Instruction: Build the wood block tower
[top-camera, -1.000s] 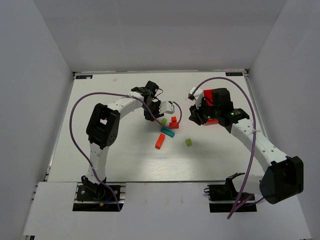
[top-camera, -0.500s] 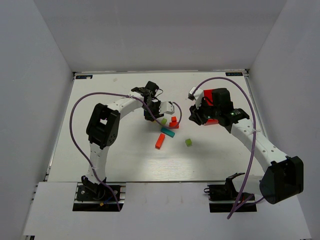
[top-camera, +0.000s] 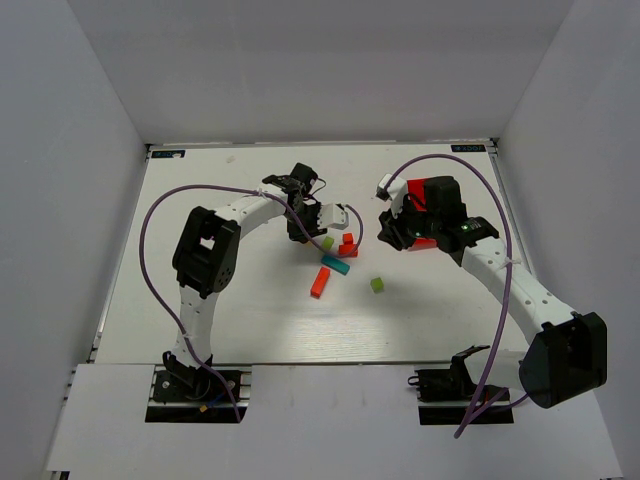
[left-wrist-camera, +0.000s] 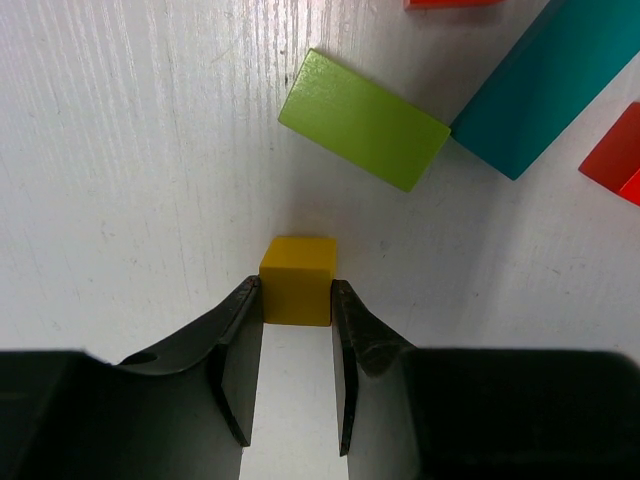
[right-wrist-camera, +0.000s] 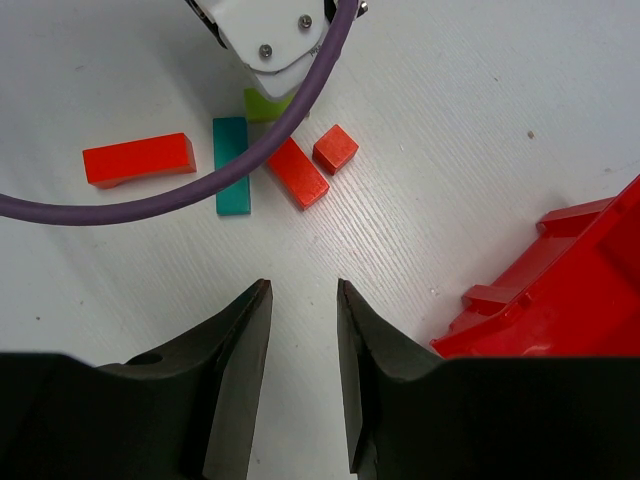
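Observation:
My left gripper (left-wrist-camera: 297, 290) is shut on a small yellow cube (left-wrist-camera: 297, 264), which sits between its fingertips close to the white table. Just beyond it lie a green block (left-wrist-camera: 363, 120) and a teal bar (left-wrist-camera: 555, 85). The wood blocks lie loose and flat, none stacked: an orange bar (right-wrist-camera: 138, 160), the teal bar (right-wrist-camera: 232, 165), a red bar (right-wrist-camera: 296, 172) and a red cube (right-wrist-camera: 335, 148). A green cube (top-camera: 377, 285) lies apart, nearer the arms. My right gripper (right-wrist-camera: 303, 290) hangs open and empty over bare table right of the blocks.
A red plastic bin (right-wrist-camera: 560, 290) stands close to the right gripper's right side, largely covered by the right arm in the top view. A purple cable (right-wrist-camera: 180, 200) from the left arm loops over the blocks. White walls close in the table on three sides.

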